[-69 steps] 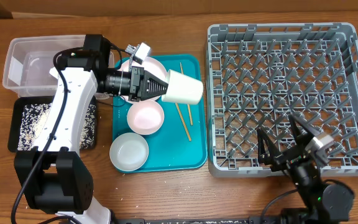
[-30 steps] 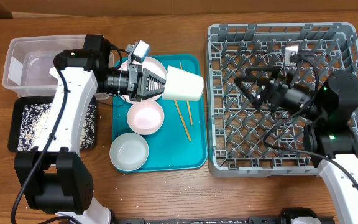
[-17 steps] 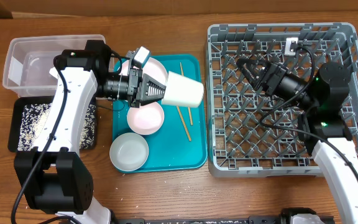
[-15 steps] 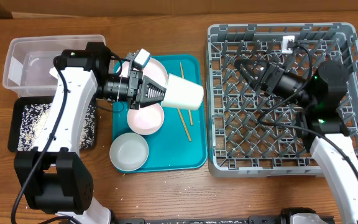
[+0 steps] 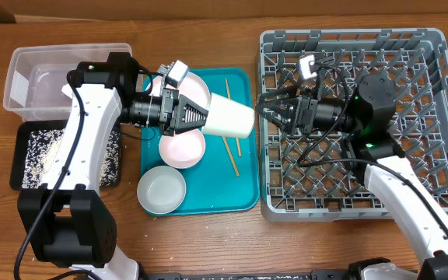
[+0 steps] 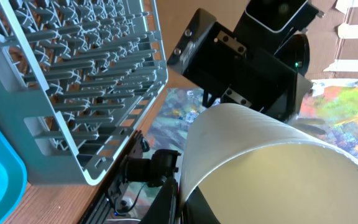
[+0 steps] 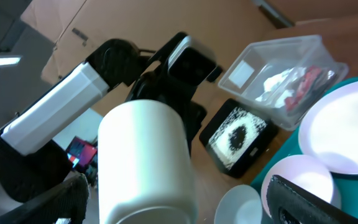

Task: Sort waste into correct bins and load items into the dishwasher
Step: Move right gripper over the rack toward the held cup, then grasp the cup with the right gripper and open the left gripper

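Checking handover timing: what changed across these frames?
The right gripper swung from the middle of the rack's near side across to its left edge, open, facing the cup. The left gripper, shut on the cup, drifted slightly nearer. The chopsticks and tray stayed put.

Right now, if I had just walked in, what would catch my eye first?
Most likely the white cup, held sideways in mid-air by the left gripper above the teal tray. Facing it is the right gripper, open and stretched out over the big grey dish rack, as if for a handover.
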Tool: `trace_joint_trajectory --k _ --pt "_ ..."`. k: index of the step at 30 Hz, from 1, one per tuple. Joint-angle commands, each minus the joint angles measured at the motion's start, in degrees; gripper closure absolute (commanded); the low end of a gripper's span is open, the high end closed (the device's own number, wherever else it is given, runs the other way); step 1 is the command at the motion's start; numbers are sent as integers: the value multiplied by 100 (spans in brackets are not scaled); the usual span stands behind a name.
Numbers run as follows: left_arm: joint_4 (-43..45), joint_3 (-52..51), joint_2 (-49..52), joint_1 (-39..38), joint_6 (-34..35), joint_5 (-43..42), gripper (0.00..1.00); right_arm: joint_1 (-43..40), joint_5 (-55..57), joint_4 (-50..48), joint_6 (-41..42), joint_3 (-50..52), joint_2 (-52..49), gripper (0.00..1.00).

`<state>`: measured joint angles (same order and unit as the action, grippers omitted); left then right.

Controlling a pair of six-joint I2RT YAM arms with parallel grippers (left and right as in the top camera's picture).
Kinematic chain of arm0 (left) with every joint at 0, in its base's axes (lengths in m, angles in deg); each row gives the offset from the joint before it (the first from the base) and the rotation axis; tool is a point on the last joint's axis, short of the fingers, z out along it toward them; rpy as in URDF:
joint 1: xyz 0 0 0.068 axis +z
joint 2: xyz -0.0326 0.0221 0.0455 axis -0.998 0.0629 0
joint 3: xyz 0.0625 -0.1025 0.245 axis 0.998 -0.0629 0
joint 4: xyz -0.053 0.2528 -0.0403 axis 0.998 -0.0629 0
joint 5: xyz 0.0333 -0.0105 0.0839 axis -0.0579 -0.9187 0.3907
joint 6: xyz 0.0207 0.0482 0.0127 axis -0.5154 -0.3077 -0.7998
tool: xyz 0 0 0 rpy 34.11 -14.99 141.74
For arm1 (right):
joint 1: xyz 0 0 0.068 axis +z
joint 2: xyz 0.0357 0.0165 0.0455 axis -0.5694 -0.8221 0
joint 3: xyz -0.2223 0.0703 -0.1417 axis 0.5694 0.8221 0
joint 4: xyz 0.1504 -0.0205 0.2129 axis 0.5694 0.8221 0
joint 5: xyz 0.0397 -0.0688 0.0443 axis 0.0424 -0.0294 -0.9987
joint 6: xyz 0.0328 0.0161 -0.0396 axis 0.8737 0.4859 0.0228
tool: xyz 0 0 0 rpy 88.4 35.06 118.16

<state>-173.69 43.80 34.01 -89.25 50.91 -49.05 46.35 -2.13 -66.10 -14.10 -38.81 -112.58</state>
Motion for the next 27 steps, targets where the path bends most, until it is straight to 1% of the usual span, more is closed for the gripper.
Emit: trace_joint_trajectory --k 1,12,18,21,23,27 --pt "9 114 7 26 -304 -306 96 192 -107 -42 2 -114 -7 8" --pt "26 114 7 26 -328 -350 96 691 26 -42 2 -114 -37 10" --pt "22 114 7 26 -409 -389 96 815 87 -42 2 -114 -37 15" --pt "24 114 7 26 -409 -387 96 833 177 -42 2 -114 -37 20" --pt "24 114 7 26 -409 -387 96 833 184 -52 2 -114 -37 21" --pt "31 114 7 26 -413 -385 96 833 199 -140 2 -114 -37 31"
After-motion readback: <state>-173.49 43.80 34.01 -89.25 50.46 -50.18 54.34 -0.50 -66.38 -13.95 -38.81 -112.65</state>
